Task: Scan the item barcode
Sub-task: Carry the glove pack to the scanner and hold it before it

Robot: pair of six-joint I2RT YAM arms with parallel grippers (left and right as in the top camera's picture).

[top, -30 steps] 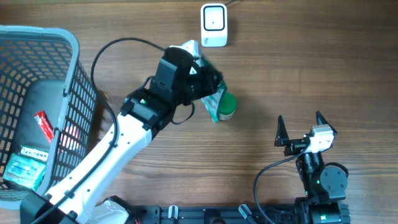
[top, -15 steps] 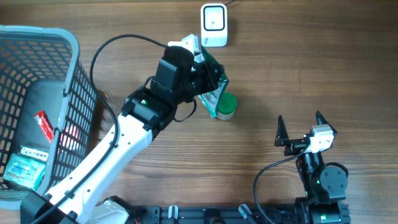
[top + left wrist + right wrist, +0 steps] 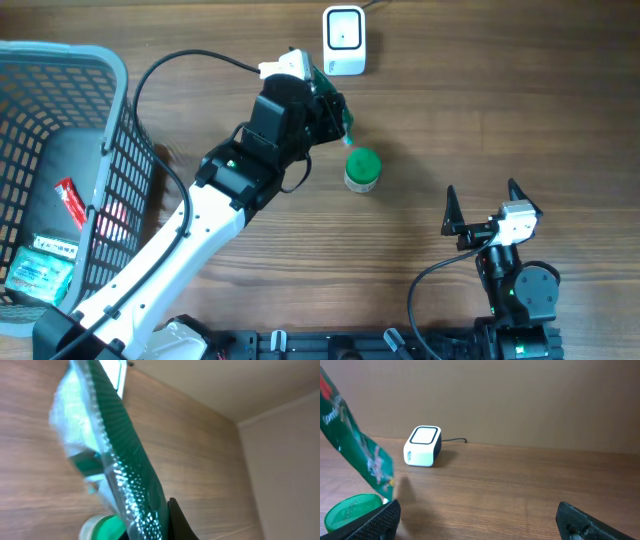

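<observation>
Left gripper (image 3: 328,103) pinched shut on green packet (image 3: 117,460), my right gripper (image 3: 481,188) wide, idle. Packet has swung up to just beside scanner (image 3: 343,40), off green-lid jar (image 3: 362,170). Presenting for scan; can't tell barcode side.

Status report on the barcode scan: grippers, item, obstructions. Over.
Left gripper shut on shiny green plastic pouch, held up near small white box scanner. Right gripper open, empty. Green-lidded jar on table beside pouch, clear of scanner.
</observation>
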